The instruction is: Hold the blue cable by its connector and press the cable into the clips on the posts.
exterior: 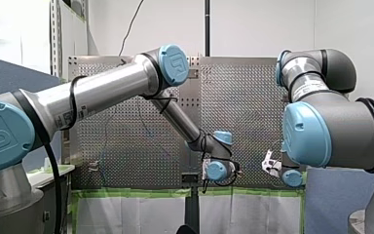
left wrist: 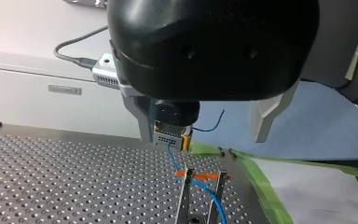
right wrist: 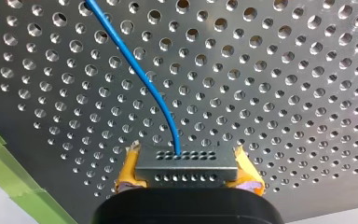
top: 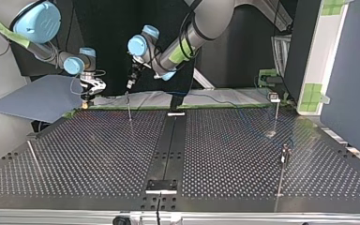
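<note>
My right gripper (right wrist: pixel 189 175) is shut, its yellow pads (right wrist: pixel 128 173) clamped on the grey connector (right wrist: pixel 186 161) of the blue cable (right wrist: pixel 142 74). The cable runs away over the perforated table (right wrist: pixel 284 93). In the left wrist view the same connector (left wrist: pixel 169 138) hangs just ahead of my left gripper (left wrist: pixel 204 139), whose metal fingers (left wrist: pixel 265 122) stand wide open around nothing. Below the connector the cable (left wrist: pixel 205 187) crosses an orange clip (left wrist: pixel 206 176) on a thin post (left wrist: pixel 183 198). In the top view my right gripper (top: pixel 85 101) is at the far left corner and my left gripper (top: pixel 130 84) is above a post (top: pixel 129 110).
Green tape (left wrist: pixel 261 186) lines the table's edge beside the clip post. Two more thin posts (top: pixel 275 115) (top: pixel 283 161) stand at the top view's right. A black rail (top: pixel 168 140) runs down the table's middle. A blue-grey sheet (top: pixel 37 96) lies beyond the far left corner.
</note>
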### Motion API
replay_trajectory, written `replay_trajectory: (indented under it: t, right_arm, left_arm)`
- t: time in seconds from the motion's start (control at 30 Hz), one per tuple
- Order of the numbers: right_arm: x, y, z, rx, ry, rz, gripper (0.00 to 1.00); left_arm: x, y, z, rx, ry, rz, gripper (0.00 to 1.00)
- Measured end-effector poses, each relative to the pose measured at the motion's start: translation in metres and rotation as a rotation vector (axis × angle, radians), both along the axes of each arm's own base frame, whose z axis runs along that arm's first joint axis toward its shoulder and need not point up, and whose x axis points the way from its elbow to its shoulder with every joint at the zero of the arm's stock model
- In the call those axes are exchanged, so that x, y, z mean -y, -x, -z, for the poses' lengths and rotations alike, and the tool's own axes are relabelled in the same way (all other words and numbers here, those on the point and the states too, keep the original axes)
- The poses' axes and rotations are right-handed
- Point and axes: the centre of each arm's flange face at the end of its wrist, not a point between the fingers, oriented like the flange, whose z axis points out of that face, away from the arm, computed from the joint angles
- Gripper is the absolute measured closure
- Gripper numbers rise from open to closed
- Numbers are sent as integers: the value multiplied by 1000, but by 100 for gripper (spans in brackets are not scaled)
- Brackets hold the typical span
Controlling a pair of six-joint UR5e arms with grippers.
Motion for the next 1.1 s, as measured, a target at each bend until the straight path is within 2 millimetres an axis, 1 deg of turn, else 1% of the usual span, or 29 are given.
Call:
replay_trajectory:
  t: [0.17,0.43,1.1]
  right_arm:
    - [1,0,0,7,3,1,100]
    - [2,-1,-1,22,14,-2,100]
    - [0,-3,2,27,11,-13,100]
  left_arm:
    - [0,3,7,-11,27,1,0]
    - [-11,7,19,-17,5,-6,0]
    - [-11,8,18,-17,-13,-27,0]
